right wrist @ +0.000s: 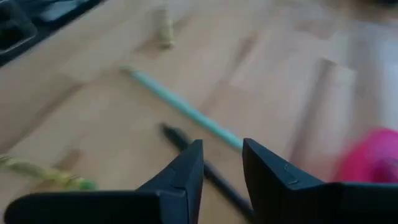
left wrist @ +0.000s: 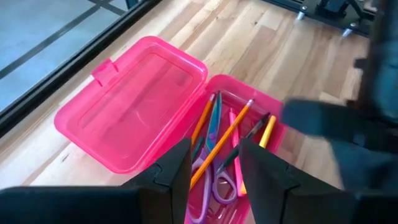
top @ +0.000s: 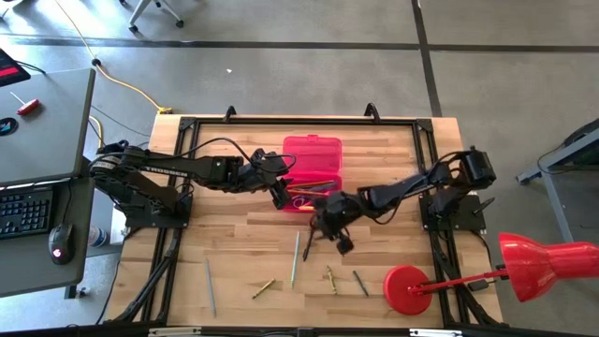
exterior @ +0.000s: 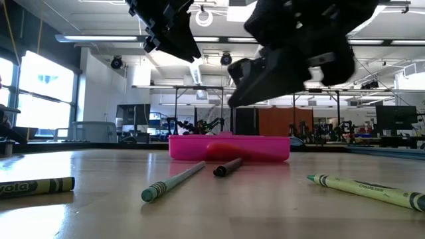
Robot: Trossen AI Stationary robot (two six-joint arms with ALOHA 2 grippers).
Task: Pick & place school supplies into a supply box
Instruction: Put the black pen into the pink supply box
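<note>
Pink supply box (top: pixel 313 161) sits open mid-surface (top: pixel 234 271) — scissors (left wrist: pixel 214 186) and several pencils inside. Six supplies lie loose nearer the front. Left tool (left wrist: pixel 214 168) above the box, released, empty; right tool (right wrist: pixel 222 163) over a dark pen (right wrist: pixel 205 168) — released.

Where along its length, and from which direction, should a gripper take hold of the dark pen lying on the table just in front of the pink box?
Grip the dark pen near mid-length, coming straight down with the fingers closing across its thin barrel. It lies flat on the table, so only its sides can be pinched. The right gripper is open right above it; the green pencil lies close alongside, so stay narrow.
</note>
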